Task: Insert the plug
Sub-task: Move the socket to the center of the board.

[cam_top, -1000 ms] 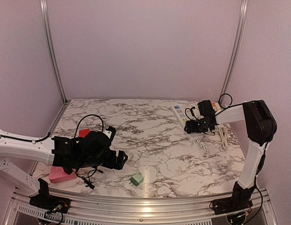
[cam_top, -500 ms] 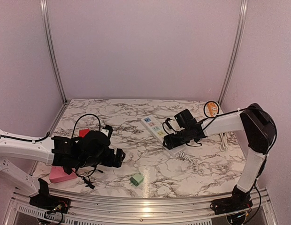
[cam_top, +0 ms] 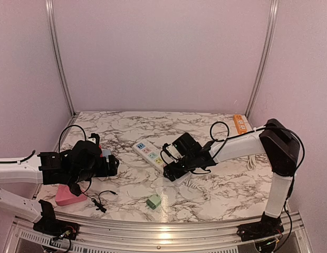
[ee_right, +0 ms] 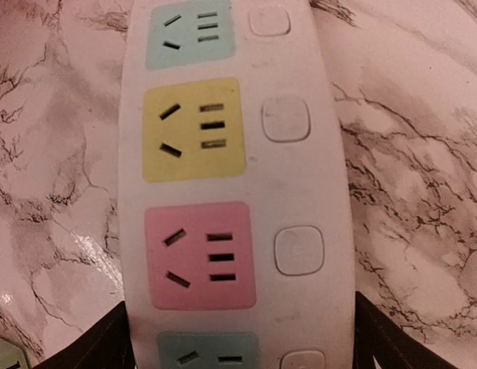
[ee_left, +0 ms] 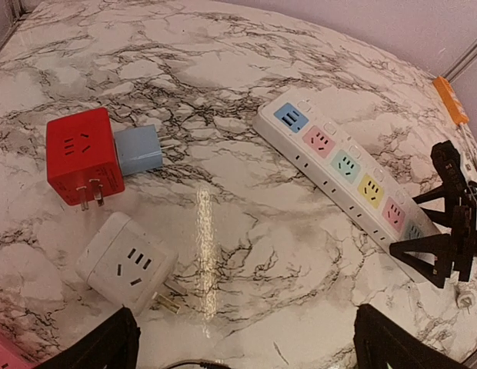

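Note:
A white power strip (cam_top: 147,152) with coloured sockets lies near the table's middle. My right gripper (cam_top: 172,171) is shut across its cord end; in the right wrist view the strip (ee_right: 231,177) fills the gap between both fingers (ee_right: 381,346). A white cube plug (ee_left: 127,263), a red cube plug (ee_left: 78,164) and a blue adapter (ee_left: 138,150) lie left of the strip (ee_left: 346,165). My left gripper (ee_left: 246,354) is open and empty, hovering just short of the white cube plug. In the top view it (cam_top: 109,163) sits left of the strip.
A pink block (cam_top: 66,196) and a thin black cable (cam_top: 100,200) lie at the front left. A small green piece (cam_top: 153,201) lies near the front edge. The strip's white cord (cam_top: 250,155) and an orange object (cam_top: 240,124) are at the right.
My right gripper has dragged the power strip from the far right to the table's middle. My left gripper has pulled back to the left, and the plugs now show ahead of it.

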Controlling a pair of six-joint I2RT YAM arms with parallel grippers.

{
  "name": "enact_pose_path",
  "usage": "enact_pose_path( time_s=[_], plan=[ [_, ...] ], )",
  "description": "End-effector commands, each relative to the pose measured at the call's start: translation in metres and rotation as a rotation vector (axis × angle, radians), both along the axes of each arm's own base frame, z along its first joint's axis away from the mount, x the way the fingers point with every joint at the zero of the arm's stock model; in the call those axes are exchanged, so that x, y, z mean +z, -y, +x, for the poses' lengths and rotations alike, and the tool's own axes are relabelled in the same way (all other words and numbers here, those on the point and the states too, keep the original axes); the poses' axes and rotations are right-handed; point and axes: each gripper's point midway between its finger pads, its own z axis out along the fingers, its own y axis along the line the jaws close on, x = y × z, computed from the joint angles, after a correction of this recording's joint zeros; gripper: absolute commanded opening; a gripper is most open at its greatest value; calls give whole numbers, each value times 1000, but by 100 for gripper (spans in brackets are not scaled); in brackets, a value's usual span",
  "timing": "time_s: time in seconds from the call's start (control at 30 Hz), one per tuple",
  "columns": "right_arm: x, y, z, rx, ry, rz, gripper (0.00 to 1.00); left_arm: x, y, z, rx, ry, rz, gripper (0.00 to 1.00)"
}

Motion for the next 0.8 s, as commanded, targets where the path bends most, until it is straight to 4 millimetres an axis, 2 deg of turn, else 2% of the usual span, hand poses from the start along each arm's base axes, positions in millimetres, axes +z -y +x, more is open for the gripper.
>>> enact_pose_path(
  time_s=[0.0, 0.23, 0.5, 0.77],
  plan=[
    [-12, -14, -15, 27, -41, -37, 85, -9, -17, -1, 36, -11, 60, 99],
    [10, -13, -16, 18, -25, -8, 87, -13, -23, -1, 47, -12, 76, 99],
    [70, -16, -19, 44, 41, 88, 89, -29, -36, 5, 95, -68, 98, 99],
    [117, 0, -18, 13, 140, 120, 89, -53, -44, 8, 139, -187, 79, 99]
  ],
)
